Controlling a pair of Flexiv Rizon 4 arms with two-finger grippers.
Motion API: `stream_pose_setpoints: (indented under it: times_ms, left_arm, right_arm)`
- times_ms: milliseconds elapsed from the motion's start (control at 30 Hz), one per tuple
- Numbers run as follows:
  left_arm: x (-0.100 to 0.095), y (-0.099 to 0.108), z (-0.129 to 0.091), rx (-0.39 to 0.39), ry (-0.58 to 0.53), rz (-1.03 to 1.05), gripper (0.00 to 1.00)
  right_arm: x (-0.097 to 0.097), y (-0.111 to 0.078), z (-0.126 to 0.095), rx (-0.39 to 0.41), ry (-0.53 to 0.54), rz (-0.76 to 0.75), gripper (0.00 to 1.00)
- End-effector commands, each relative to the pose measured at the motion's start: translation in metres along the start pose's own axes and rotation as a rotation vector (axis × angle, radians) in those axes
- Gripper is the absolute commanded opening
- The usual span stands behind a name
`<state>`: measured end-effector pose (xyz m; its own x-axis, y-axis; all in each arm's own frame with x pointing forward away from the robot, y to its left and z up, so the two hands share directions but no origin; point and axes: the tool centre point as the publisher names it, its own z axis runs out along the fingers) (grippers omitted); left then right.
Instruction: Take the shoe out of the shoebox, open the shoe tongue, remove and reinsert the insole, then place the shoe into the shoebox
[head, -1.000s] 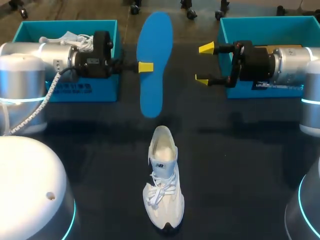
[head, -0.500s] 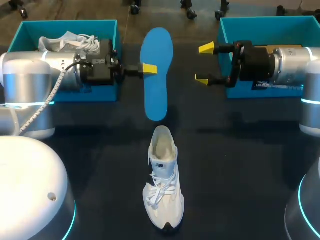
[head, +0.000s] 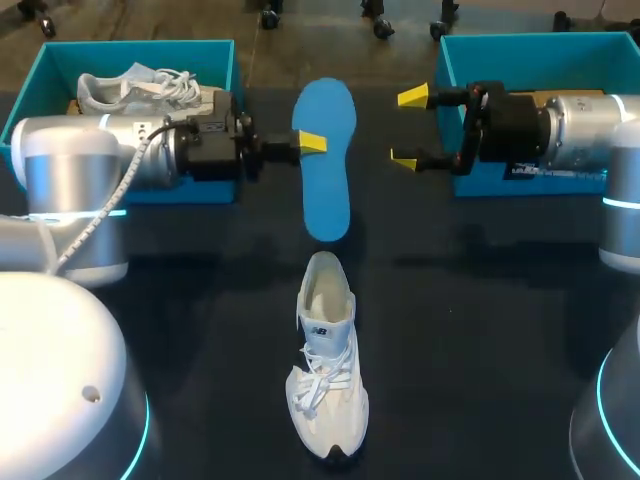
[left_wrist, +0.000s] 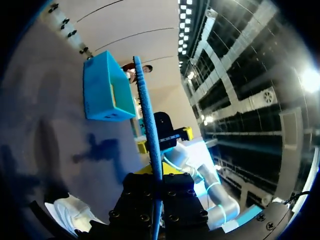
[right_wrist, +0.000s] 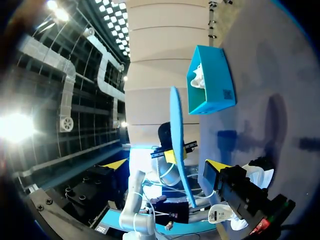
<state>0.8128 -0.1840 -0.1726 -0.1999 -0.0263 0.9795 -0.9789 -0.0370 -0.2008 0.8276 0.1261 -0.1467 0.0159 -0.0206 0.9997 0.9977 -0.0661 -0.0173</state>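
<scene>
"Left pincer (head: 312, 143) first: what is it doing?"

"It's pinching the blue insole (head: 326, 165) by its left edge, a little above the middle of its length, in the upper middle of the frame. The insole is held clear of the table, broad face to the head camera. From my left wrist I see it edge-on, running straight out between my fingers."

"And the shoe?"

"The white shoe (head: 327, 355) lies on the dark table (head: 470, 330) in the lower middle of the frame, laces up, toe toward the bottom edge. Its heel opening sits just below the insole's lower end."

"Your right pincer?"

"The right pincer (head: 408, 128) is spread wide and holds nothing. It's to the right of the insole, apart from it, in front of the right shoebox (head: 470, 45). At upper left, the left shoebox (head: 60, 65) holds a second shoe (head: 140, 88)."
</scene>
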Motion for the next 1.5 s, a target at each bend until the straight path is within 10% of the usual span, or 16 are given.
stream_pose_setpoints:
  times_ms: [33,567,1500]
  left_arm:
    - [-0.01,-0.008,0.009,-0.019,-0.007,-0.038,0.0]
    - [-0.018,-0.015,0.017,0.001,-0.034,-0.143,0.0]
    - [-0.018,-0.015,0.017,0.001,-0.034,-0.143,0.0]
  right_arm:
    - [0.001,0.0,0.001,0.001,-0.005,0.002,1.0]
    - [0.018,0.003,-0.001,0.034,-0.256,0.053,1.0]
    - [0.096,0.002,0.059,-0.025,-1.224,0.24,1.0]
